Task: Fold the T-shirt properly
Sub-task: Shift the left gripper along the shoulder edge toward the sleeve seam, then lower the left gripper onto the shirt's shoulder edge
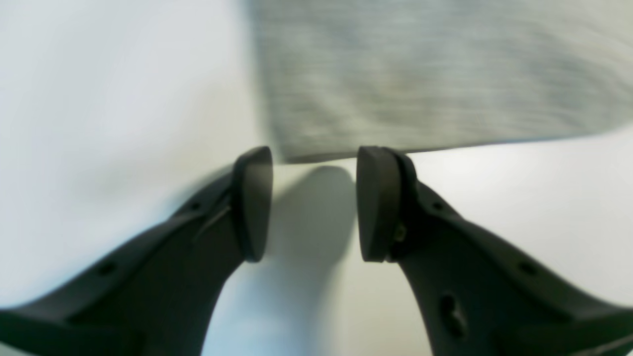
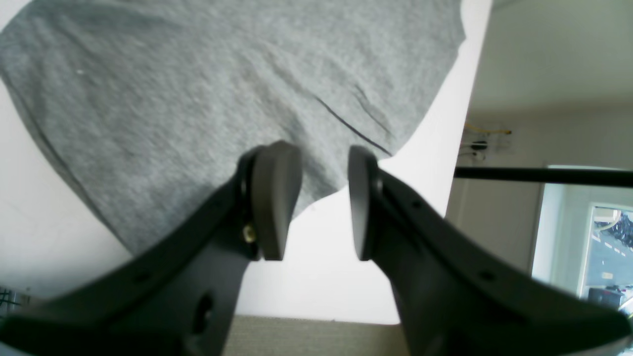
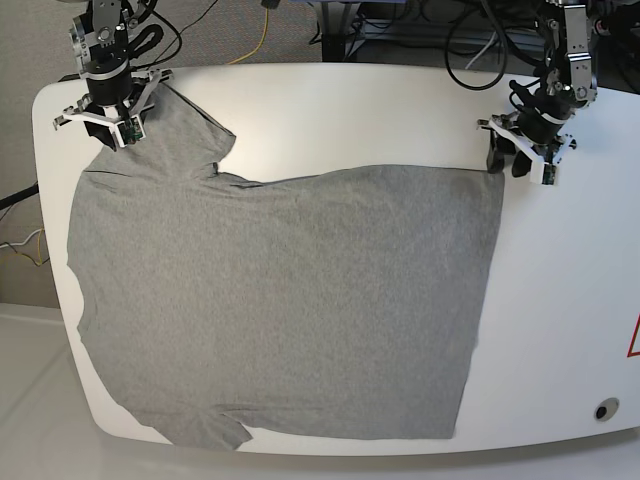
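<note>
Lying flat across the white worktop [image 3: 560, 300], the T-shirt [image 3: 290, 300] awaited its first fold, with the left claw [image 1: 314, 205] parted at its hem corner and the right claw [image 2: 324, 198] parted over a sleeve, each needing to pinch cloth next.

T-shirt [image 3: 290, 300]: plain heather grey | table [image 3: 570, 300]: white | left claw [image 1: 314, 202], right claw [image 2: 316, 198]: black

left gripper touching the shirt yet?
Apart. In the left wrist view the left gripper stands open with bare table between its fingers; the T-shirt hem lies just beyond the tips.
</note>
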Robot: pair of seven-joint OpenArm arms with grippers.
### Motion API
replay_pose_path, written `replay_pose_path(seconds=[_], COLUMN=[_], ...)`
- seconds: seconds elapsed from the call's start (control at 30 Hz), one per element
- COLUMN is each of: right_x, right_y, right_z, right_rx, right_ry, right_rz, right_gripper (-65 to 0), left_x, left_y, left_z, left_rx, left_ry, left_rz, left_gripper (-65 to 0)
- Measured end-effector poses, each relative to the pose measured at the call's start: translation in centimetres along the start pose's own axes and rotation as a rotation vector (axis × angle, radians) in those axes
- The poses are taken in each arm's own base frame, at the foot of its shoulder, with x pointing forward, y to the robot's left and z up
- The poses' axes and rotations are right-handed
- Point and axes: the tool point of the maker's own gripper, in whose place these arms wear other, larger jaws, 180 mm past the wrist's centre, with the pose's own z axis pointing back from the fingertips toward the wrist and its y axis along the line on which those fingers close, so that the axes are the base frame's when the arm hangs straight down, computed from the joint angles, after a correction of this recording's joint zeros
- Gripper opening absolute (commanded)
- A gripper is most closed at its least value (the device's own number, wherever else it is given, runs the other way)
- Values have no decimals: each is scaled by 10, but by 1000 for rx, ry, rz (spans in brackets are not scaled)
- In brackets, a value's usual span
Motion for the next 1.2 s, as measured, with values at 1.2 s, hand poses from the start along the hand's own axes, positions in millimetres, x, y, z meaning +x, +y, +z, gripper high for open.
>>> replay_pose_path(seconds=[1.2], right_x=[-22], right_y=[10], right_z=[-6], right_rx=[44], right_ry=[69], right_rz=[15], right_gripper=[-496], left_x=[-16], left_y=[-22], left_z=[13], left_rx=[-49], left_ry=[43], left_rz=[-48], left_gripper=[-380])
